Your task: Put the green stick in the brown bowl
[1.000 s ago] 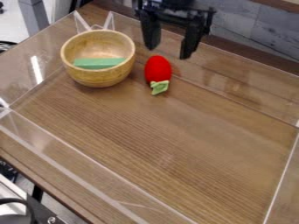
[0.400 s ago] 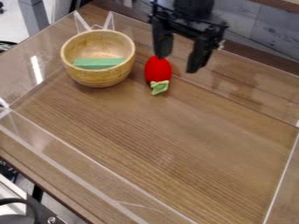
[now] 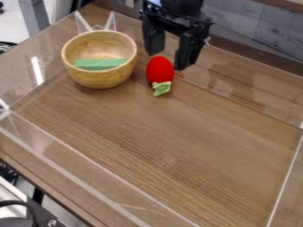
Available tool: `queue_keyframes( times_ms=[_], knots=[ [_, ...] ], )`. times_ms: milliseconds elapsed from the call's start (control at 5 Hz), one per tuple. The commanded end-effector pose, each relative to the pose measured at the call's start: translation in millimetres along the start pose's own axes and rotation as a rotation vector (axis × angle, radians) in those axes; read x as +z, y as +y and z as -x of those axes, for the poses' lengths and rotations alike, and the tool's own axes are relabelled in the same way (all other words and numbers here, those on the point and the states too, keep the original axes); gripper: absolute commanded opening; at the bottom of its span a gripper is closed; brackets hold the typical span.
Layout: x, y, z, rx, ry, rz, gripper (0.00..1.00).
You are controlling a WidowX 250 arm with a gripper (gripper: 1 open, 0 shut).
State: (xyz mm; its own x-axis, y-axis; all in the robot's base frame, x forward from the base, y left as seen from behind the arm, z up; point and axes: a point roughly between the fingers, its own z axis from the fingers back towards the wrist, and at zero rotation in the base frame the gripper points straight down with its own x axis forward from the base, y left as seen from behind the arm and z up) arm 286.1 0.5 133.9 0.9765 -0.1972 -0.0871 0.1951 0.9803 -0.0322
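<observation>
The green stick lies flat inside the brown bowl at the back left of the wooden table. My gripper hangs over the table to the right of the bowl, pointing down. Its two black fingers stand apart and hold nothing. It hovers just behind and above the red strawberry toy.
A red strawberry toy with a green leaf lies right of the bowl. Clear plastic walls ring the wooden table on all sides. Broad bare wood spreads toward the camera.
The gripper swung right and then came back left, and it rolled about its own axis. Its fingers stayed apart. Bowl, stick and strawberry kept still.
</observation>
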Motion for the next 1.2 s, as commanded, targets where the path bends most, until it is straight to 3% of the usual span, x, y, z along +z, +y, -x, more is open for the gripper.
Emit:
queue_keyframes(
  times_ms=[0,200,400,600,1000],
  knots=[
    [9.2,-6,-3.7,-0.032,-0.07,-0.002,1.0],
    [9.1,-6,-6.0,-0.01,-0.094,0.001,1.0],
    [20.3,-2,-5.5,0.087,-0.108,-0.005,1.0],
    [31.2,4,-5.2,0.128,-0.122,-0.012,1.0],
    [10.8,-11,-18.8,0.203,-0.09,-0.019,1.0]
  ],
)
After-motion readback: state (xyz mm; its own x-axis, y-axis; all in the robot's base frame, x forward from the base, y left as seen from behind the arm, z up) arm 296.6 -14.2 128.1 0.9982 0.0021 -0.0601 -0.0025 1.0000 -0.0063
